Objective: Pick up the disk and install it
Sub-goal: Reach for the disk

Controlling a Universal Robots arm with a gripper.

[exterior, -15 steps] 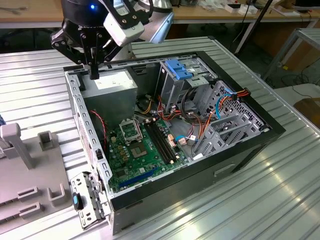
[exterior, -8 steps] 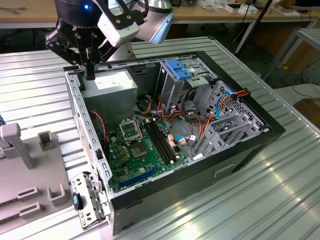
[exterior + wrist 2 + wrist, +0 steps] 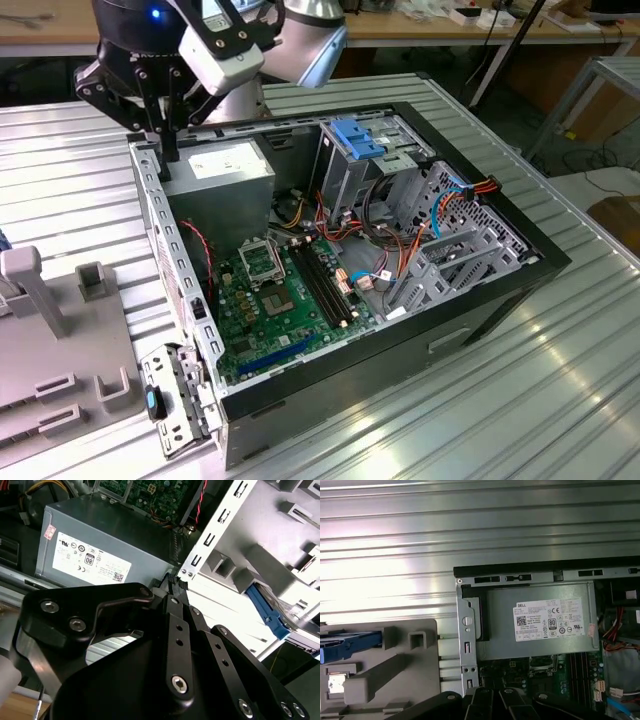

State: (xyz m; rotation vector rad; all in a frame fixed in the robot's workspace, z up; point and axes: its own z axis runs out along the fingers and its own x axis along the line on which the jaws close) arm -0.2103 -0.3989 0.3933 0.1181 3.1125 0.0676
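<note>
In the exterior view the gripper (image 3: 168,150) hangs over the back corner of the open computer case (image 3: 160,235), right above its side wall, with the power supply (image 3: 215,165) just beside and below it. The gripper carries nothing. A bare blue bracket (image 3: 355,138) sits in the drive cage, well off on the far side of the power supply from the gripper. A grey holder (image 3: 60,340) lies on the table (image 3: 520,400) outside the case wall.

In the second wrist view the fingertips (image 3: 172,579) look pressed together with nothing between them, hovering over the case wall. The disk (image 3: 267,611), known by its blue frame, stands in the grey holder, well apart from the gripper and on the other side of the wall from the power supply.

In the first wrist view the disk (image 3: 350,644) shows as a blue edge in the holder, again well away from the gripper.

My judgement: this is the reach toward the disk, with the pick-up not yet begun. That grasp calls for clearing the case wall, spreading the jaws and lining them up squarely on the frame
</note>
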